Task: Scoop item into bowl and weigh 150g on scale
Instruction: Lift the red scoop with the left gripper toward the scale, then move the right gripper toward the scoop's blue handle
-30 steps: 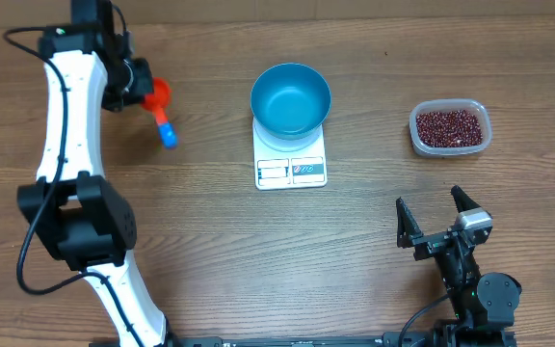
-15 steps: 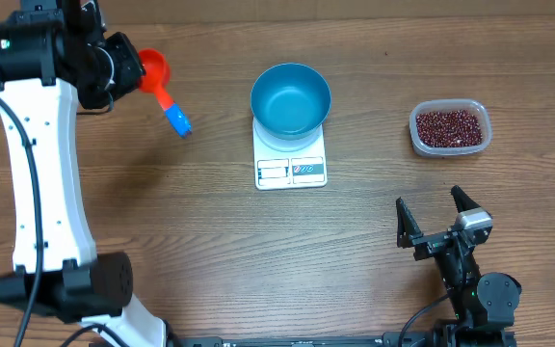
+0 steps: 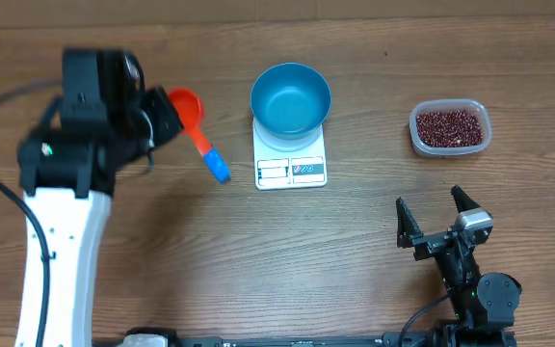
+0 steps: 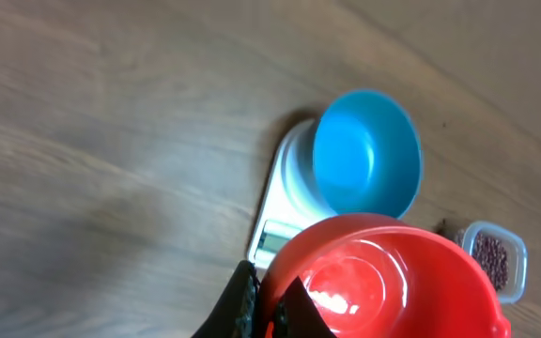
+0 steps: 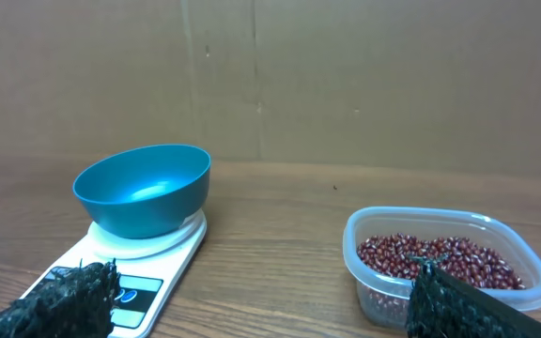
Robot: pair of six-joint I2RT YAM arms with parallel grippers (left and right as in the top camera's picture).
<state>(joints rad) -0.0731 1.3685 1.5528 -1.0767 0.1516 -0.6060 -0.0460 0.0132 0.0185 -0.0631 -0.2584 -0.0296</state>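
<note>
Left fingers (image 4: 242, 302) clenched on scoop (image 3: 198, 130), right fingers (image 3: 406, 224) spread wide; risk of clipping bowl (image 3: 291, 96) off scale (image 3: 291, 170) crossing toward beans (image 3: 449, 126).

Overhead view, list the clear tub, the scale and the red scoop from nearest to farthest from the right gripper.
Measured from the right gripper, which is open at the near right of the table:
1. clear tub of beans, just beyond the gripper on the right side.
2. scale, at the centre, under the blue bowl.
3. red scoop, left of the scale.
</note>
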